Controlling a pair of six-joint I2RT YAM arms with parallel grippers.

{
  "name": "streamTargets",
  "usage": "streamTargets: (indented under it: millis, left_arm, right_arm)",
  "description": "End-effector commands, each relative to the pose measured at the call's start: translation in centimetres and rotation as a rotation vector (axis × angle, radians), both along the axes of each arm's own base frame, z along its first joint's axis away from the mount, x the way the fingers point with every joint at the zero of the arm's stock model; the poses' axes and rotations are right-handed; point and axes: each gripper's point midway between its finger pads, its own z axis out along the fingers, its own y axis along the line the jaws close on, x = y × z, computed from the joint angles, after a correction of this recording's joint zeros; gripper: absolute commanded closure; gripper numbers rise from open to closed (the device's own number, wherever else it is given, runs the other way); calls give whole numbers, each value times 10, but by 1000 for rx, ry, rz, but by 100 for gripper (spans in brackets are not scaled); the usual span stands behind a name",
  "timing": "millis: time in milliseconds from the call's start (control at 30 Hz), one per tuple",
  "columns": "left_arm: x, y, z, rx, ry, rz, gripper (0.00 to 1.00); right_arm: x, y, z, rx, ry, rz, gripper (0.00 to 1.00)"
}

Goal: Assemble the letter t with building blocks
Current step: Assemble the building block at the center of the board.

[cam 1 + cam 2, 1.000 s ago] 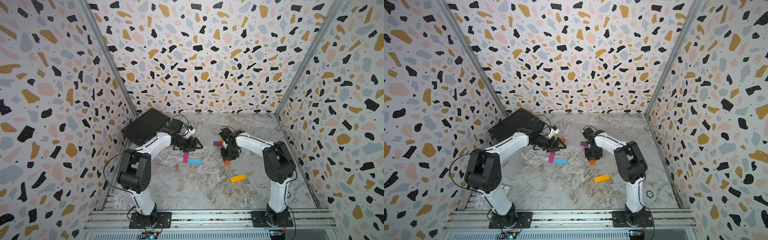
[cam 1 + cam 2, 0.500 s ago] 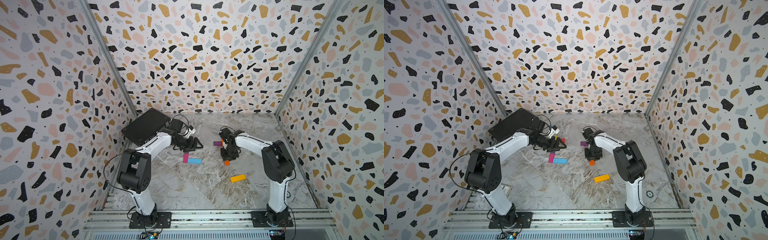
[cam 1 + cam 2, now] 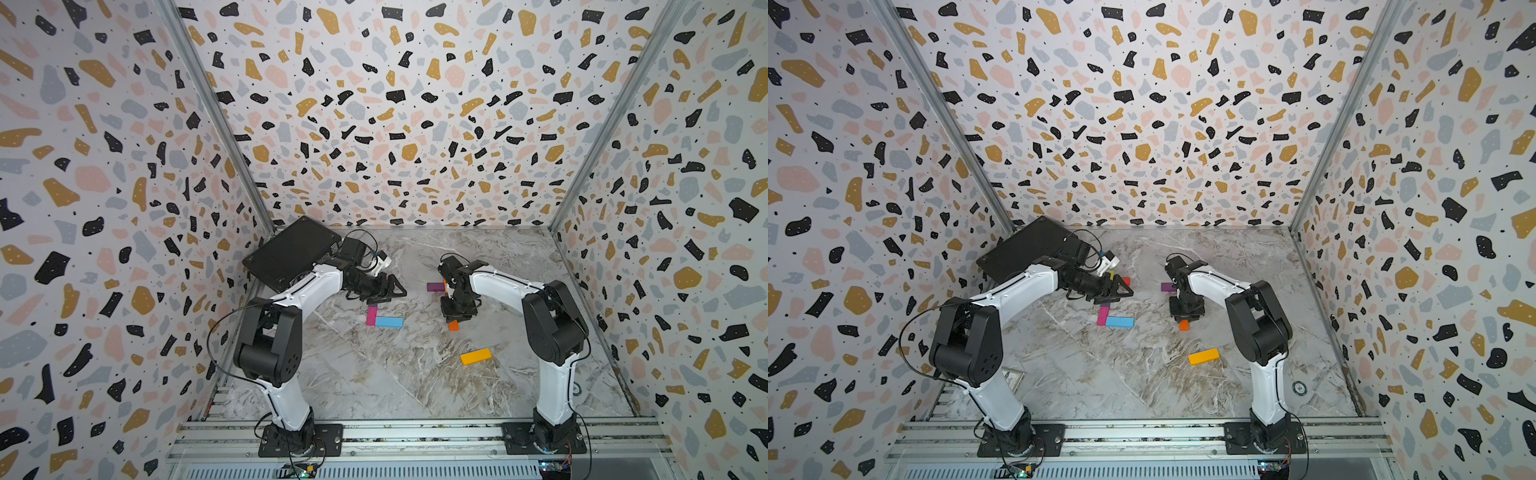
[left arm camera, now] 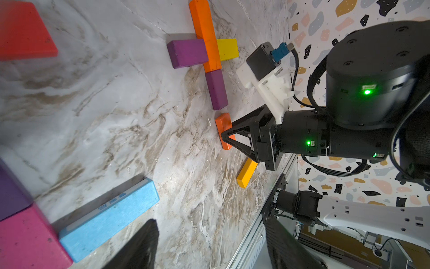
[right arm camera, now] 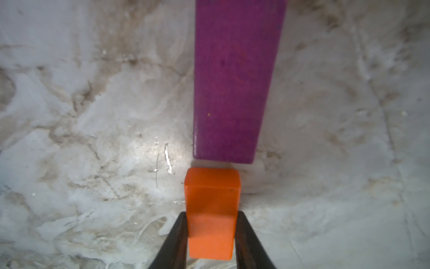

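Observation:
A partly built figure lies on the marble floor. A long orange block (image 4: 204, 35) has a purple block (image 4: 187, 53) on one side and a yellow one (image 4: 229, 49) on the other. A second purple block (image 4: 216, 89) continues the line. My right gripper (image 5: 212, 214) is shut on a short orange block (image 5: 211, 198) at floor level, just off that purple block's (image 5: 232, 81) end, with a small gap between. In both top views this orange block (image 3: 453, 325) pokes out under the right gripper (image 3: 455, 318). My left gripper (image 3: 395, 289) hovers open and empty above a pink block (image 3: 371, 316) and a blue block (image 3: 389, 322).
A yellow-orange block (image 3: 476, 356) lies alone toward the front right. A red block (image 3: 1126, 281) sits behind the left gripper. The black case (image 3: 291, 253) leans in the back left corner. Patterned walls enclose the floor on three sides.

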Motion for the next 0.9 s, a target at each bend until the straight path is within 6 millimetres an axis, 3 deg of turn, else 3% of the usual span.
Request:
streamTargets:
  millis: [0,867]
  left_arm:
    - [-1,-1,-6,-15,16,-8,27]
    - [-2,-1,-7,-21,27,-10,26]
  right_arm:
    - [3,-5,-5,-23,-2,-15,75]
    - [11,-7,-3,-28,-23,-27,76]
